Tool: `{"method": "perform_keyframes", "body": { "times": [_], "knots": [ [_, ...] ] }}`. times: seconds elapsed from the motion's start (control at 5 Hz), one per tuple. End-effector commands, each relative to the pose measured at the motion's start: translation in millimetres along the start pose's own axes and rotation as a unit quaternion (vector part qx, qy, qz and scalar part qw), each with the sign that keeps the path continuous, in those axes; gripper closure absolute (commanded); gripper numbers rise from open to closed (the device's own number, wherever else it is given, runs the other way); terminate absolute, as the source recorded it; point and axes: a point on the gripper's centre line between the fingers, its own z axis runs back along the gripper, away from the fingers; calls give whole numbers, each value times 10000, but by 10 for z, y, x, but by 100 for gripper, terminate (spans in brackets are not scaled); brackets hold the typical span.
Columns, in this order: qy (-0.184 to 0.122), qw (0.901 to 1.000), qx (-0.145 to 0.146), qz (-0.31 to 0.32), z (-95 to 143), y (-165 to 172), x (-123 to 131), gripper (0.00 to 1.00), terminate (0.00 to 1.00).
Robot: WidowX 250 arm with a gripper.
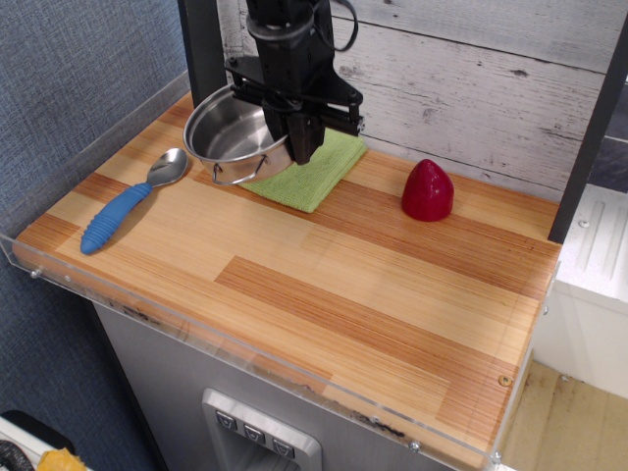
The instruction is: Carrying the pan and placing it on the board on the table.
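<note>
The shiny steel pan (232,137) hangs tilted at the back left of the table (373,285), over the left part of the light-green board (319,175). My black gripper (297,140) is shut on the pan's right rim and holds it just above the board. One wire loop handle (238,177) sticks out at the pan's front. Much of the board is hidden behind the pan and gripper. I cannot tell whether the pan touches the board.
A spoon with a blue ribbed handle (130,200) lies at the left. A red dome-shaped object (428,189) stands at the back right. A dark post (204,49) rises behind the pan. A clear acrylic rim (196,339) edges the table.
</note>
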Motion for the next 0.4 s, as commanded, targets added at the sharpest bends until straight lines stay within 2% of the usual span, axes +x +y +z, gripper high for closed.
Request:
{"method": "perform_keyframes", "body": {
  "times": [0.0, 0.2],
  "knots": [
    [-422, 9982, 152, 389, -140, 142, 287, 100, 0],
    [-550, 9960, 146, 689, -247, 193, 340, 100, 0]
  ]
}}
